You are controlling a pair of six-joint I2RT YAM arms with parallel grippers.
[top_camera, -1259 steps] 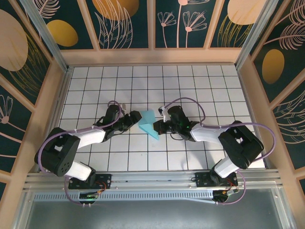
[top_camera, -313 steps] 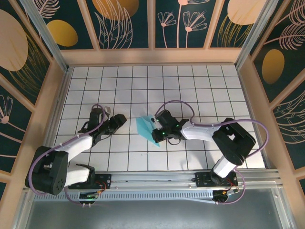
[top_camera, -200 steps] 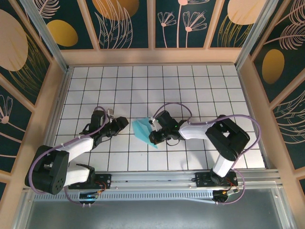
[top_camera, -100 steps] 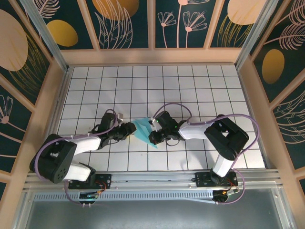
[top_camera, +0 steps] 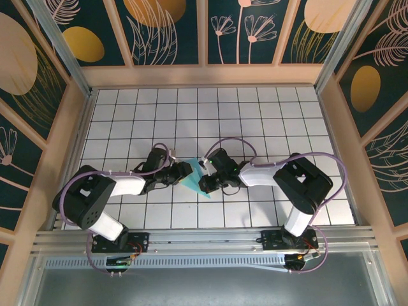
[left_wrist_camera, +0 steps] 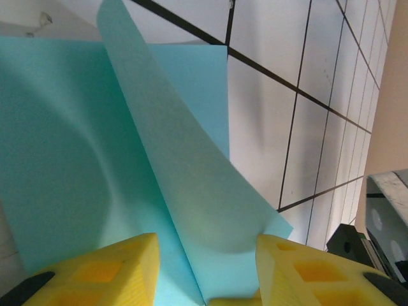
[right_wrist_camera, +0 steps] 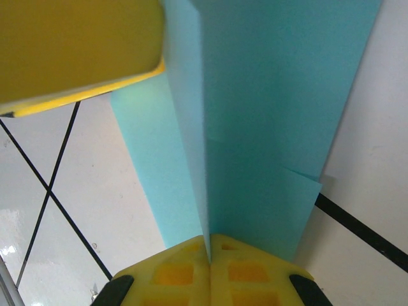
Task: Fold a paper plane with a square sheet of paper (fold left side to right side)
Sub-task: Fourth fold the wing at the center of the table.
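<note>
The turquoise sheet of paper point(top_camera: 194, 178), partly folded, lies on the white tiled floor between my two grippers. My right gripper point(top_camera: 205, 180) is shut on a raised fold of it; in the right wrist view the yellow pads point(right_wrist_camera: 178, 274) pinch that upright crease point(right_wrist_camera: 209, 245), and the sheet point(right_wrist_camera: 268, 127) spreads beyond. My left gripper point(top_camera: 180, 172) is at the sheet's left edge. Its yellow fingers point(left_wrist_camera: 95, 268) stand apart, and a lifted flap of the sheet point(left_wrist_camera: 191, 191) rises between them point(left_wrist_camera: 205, 245), with the right finger against it. The left gripper's finger point(right_wrist_camera: 76, 51) shows at the top of the right wrist view.
The tiled floor point(top_camera: 255, 115) is boxed in by wooden walls point(top_camera: 204, 75) on three sides. A metal rail point(top_camera: 204, 242) runs along the near edge by the arm bases. Purple cables loop above both arms.
My left gripper has travelled right from the open floor to the sheet's left edge, jaws now around a flap. The right gripper kept its pinch and nudged the sheet slightly left.
</note>
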